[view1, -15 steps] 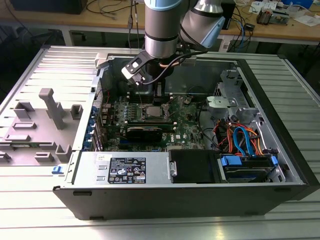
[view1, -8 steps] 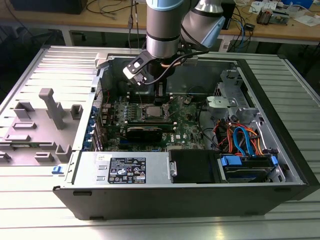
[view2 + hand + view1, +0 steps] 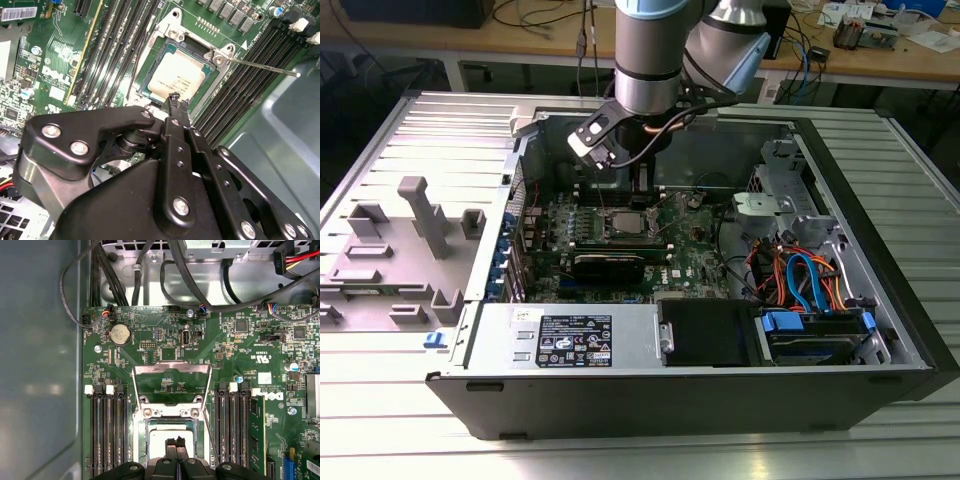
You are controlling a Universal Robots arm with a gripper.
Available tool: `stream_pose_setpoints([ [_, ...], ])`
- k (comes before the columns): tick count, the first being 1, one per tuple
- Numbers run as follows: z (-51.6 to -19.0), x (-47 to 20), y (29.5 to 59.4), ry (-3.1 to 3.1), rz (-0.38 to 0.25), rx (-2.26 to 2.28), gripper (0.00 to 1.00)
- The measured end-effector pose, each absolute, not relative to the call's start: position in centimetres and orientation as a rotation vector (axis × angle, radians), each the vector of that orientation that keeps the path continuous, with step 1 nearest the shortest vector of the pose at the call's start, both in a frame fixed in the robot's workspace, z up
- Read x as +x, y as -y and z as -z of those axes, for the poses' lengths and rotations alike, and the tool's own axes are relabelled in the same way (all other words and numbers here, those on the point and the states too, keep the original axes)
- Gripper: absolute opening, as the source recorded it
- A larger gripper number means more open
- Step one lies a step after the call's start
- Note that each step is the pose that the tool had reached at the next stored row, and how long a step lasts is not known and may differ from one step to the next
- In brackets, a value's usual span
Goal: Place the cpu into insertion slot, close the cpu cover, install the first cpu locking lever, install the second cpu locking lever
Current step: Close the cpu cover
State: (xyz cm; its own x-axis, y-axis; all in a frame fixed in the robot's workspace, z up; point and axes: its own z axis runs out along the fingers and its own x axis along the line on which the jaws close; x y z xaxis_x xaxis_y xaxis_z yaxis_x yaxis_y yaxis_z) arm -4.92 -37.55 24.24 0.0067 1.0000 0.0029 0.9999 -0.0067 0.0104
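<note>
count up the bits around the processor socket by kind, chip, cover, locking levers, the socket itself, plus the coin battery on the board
chip: 1
cover, swung open: 1
locking levers: 2
socket: 1
coin battery: 1
total: 6

unreadable label [image 3: 576, 341] on power supply [image 3: 500, 338]

Even indoor light, soft glare on the case wall [image 3: 40, 390], bright sheen on the ribbed table [image 3: 720, 460]
</note>
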Motion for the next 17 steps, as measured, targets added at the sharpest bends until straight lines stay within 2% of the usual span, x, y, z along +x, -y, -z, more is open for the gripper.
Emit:
stream_pose_setpoints([
  [7, -24.4, -4.4, 37.5, -2.210, -0.013, 2.225, 0.11],
  [17, -26.3, -3.8, 37.5, -2.207, -0.007, 2.222, 0.11],
])
